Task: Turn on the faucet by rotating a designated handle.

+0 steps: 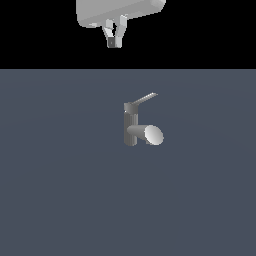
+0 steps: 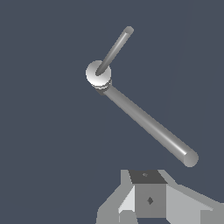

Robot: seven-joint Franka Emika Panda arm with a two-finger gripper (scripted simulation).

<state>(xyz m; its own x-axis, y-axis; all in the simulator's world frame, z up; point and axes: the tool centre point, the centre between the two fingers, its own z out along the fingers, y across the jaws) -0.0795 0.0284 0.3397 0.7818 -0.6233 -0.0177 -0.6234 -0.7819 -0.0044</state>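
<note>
**Faucet alone on the grey floor, gripper high above it**

No writing or label is readable anywhere. The arm is cut off at the top edge; only the pale wrist and the gripper (image 1: 114, 42) show, fingers pressed together, holding nothing. The small grey metallic faucet (image 1: 131, 127) stands upright mid-scene on the flat blue-grey floor (image 1: 60, 190), well below the gripper. Its thin light-grey lever handle (image 1: 145, 98) slants up toward the exterior view's right.

Faucet (image 1: 136, 127) markings: none legible; plain grey surfaces in both views.
Handle (image 1: 146, 98) markings: none legible.
Gripper (image 1: 113, 42) markings: no lettering or numbers; one small dark diamond-shaped mark on its grey block in the wrist view, not a readable sign.
Floor (image 1: 60, 190) markings: none.
</note>
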